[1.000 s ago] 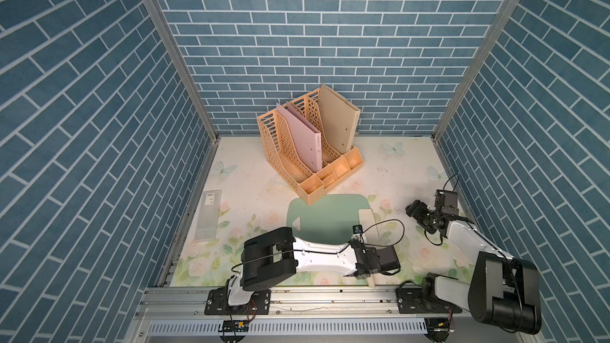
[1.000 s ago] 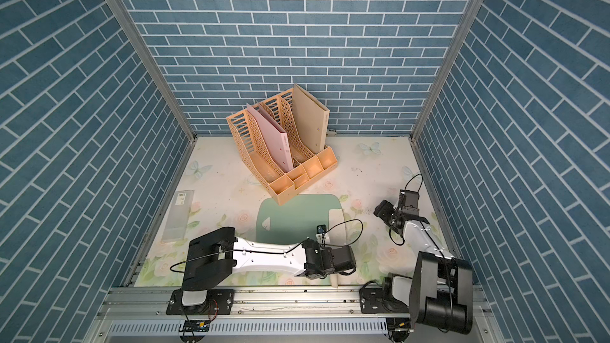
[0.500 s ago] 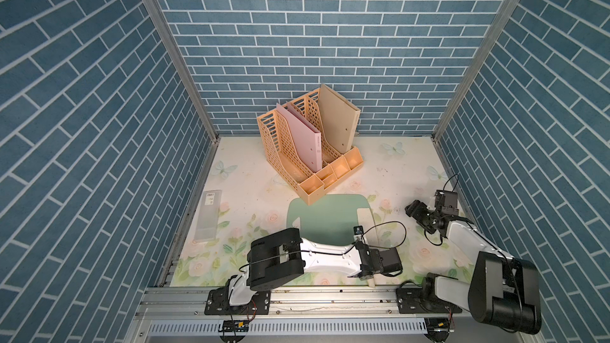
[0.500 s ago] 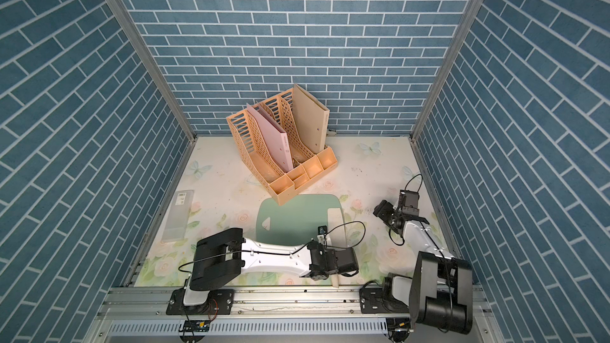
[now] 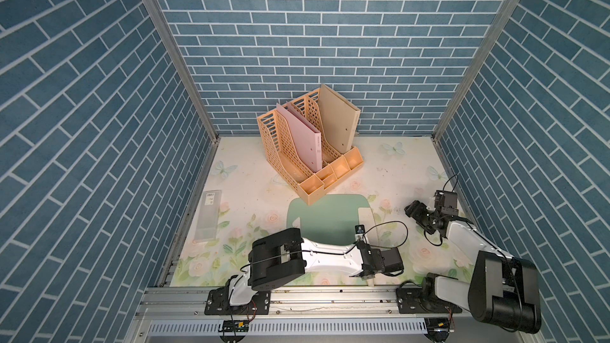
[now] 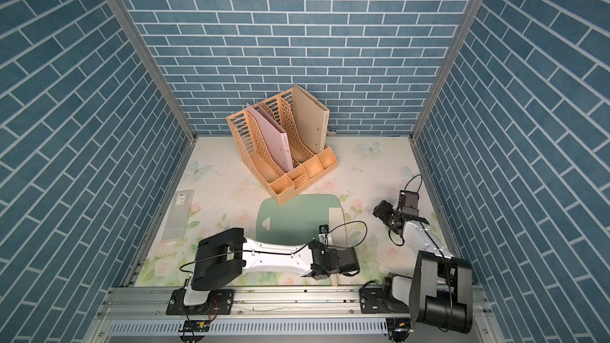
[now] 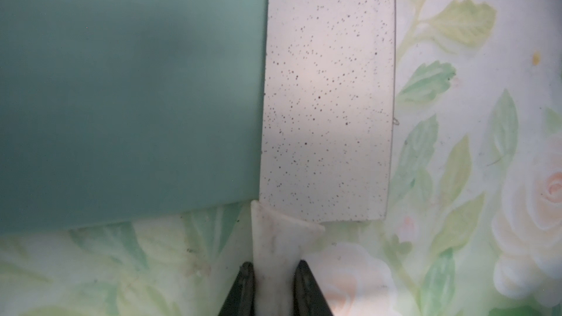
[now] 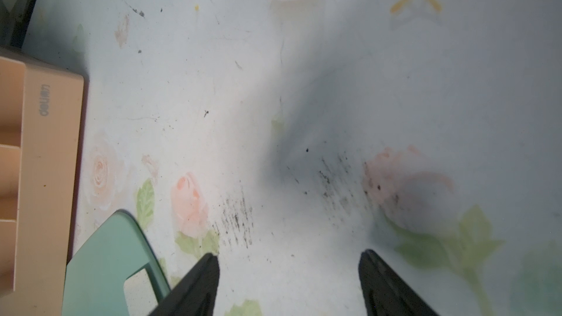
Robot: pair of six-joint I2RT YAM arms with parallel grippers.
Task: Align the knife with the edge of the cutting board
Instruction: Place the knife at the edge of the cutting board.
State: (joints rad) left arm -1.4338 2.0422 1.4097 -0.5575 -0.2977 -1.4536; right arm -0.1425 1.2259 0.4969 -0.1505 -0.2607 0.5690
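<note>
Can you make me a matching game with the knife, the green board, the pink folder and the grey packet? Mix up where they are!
Things:
1. knife
2. cutting board
3. pink folder
4. grey packet

Places:
A. standing in the orange file rack
B. lying alone by the side wall
C. handle pinched in the left gripper
D. flat on the flowery mat, in front of the rack

Pairs: 1-C, 2-D, 3-A, 4-B
</note>
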